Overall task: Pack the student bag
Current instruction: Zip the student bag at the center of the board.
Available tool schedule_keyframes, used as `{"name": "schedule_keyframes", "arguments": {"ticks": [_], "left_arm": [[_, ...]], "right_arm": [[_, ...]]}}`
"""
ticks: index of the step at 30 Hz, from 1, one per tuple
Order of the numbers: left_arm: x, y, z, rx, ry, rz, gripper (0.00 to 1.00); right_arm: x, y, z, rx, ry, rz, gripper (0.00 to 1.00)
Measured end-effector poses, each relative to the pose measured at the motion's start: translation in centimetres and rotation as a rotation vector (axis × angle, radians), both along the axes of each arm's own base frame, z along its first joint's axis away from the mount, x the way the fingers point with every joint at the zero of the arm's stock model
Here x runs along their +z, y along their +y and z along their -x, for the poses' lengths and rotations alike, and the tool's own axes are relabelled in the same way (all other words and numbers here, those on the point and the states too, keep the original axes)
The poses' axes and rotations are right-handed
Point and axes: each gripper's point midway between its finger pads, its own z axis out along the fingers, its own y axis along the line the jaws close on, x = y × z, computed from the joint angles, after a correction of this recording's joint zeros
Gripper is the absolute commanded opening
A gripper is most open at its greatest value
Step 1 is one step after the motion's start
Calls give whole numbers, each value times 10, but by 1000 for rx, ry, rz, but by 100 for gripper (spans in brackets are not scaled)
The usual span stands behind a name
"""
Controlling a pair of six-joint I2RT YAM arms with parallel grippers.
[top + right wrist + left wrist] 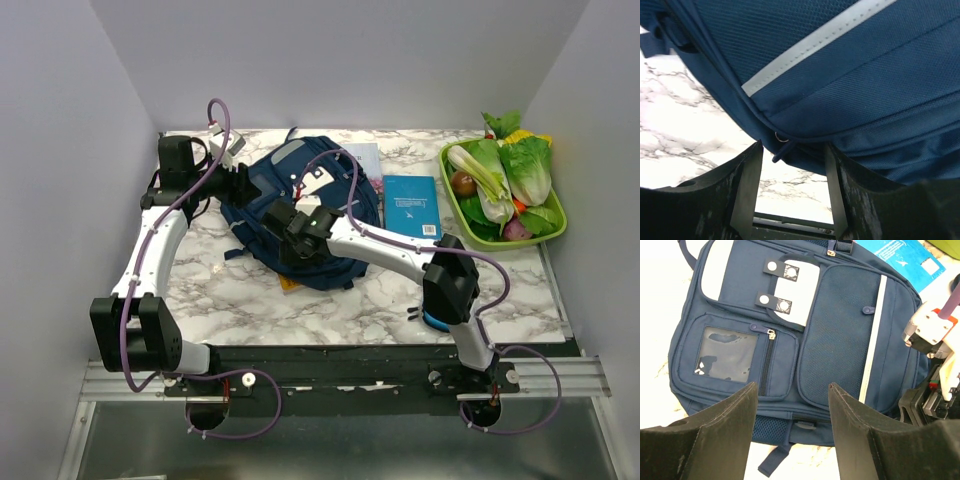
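Your student bag (262, 192) lies flat, front up, at the far middle of the table (330, 310). The right gripper (793, 145) is spread at the bag's near edge, with the zipper pull (781, 144) in its gap — likely to open it. The left gripper (792, 385) hovers spread above the front, probably to steady the fabric.

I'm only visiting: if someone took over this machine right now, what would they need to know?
Left tool: open, empty, above the student bag, over its front pockets.
Right tool: open, empty, at the bag's edge, with a zip pull between its fingers but not gripped.
The bag lies flat mid-table, with a teal book beside it on the marble.
Done: no packing is visible.
Left: probably open the zip, then load the book.
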Motion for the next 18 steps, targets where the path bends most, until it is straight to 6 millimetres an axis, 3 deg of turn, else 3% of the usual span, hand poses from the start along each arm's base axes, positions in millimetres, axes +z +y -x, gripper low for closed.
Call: {"name": "schedule_keyframes", "arguments": {"ticks": [6, 10, 13, 18], "left_arm": [[-2, 1, 0, 4, 2, -3, 66], [-6, 1, 1, 4, 12, -3, 66], [-9, 1, 2, 2, 16, -6, 67], [-19, 2, 1, -20, 19, -30, 76]], "right_arm": [[-8, -6, 4, -26, 29, 24, 52], [-9, -7, 5, -32, 33, 29, 38], [-9, -9, 5, -32, 36, 34, 35], [-9, -9, 5, -21, 34, 42, 34]]}}
